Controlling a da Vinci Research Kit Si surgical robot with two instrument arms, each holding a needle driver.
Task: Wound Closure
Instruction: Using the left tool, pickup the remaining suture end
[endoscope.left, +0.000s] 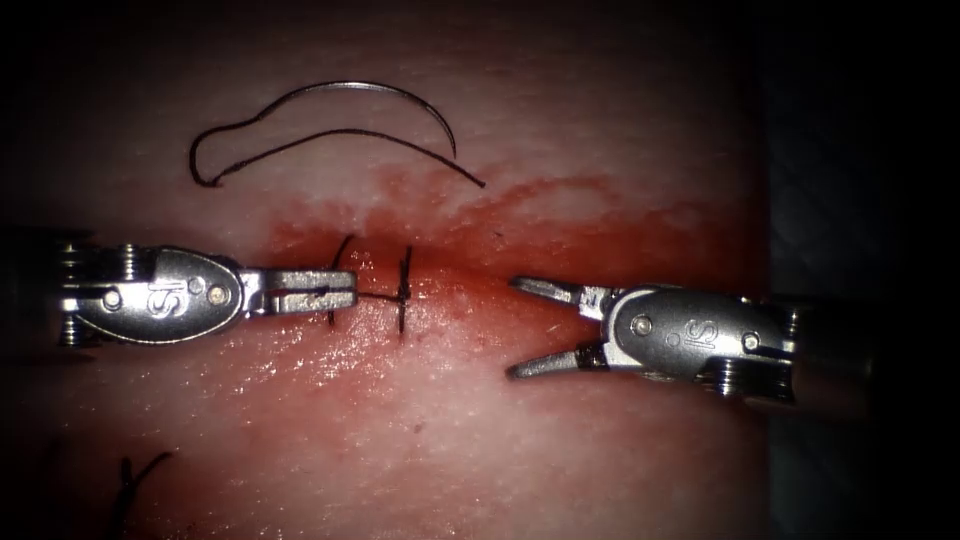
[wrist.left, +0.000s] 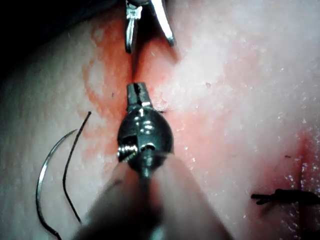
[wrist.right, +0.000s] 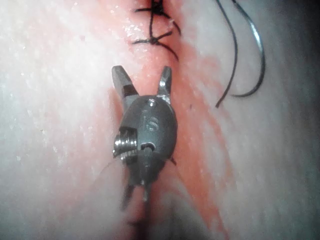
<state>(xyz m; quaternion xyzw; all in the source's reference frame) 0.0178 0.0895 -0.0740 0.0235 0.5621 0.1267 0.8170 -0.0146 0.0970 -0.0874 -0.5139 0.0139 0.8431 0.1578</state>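
Your tissue (endoscope.left: 560, 440) is a pale slab smeared with red fluid (endoscope.left: 600, 225) around the cut (endoscope.left: 450, 275). Your right tool (endoscope.left: 512, 327) hovers at the cut with its jaws spread wide, holding nothing. Your left tool (endoscope.left: 340, 290), jaws pressed together, holds no thread and hovers over the knotted stitches (endoscope.left: 403, 290) across the cut. The curved needle (endoscope.left: 400, 97) lies loose on the tissue's surface, well beyond the cut, its thread (endoscope.left: 330, 137) curling beside it
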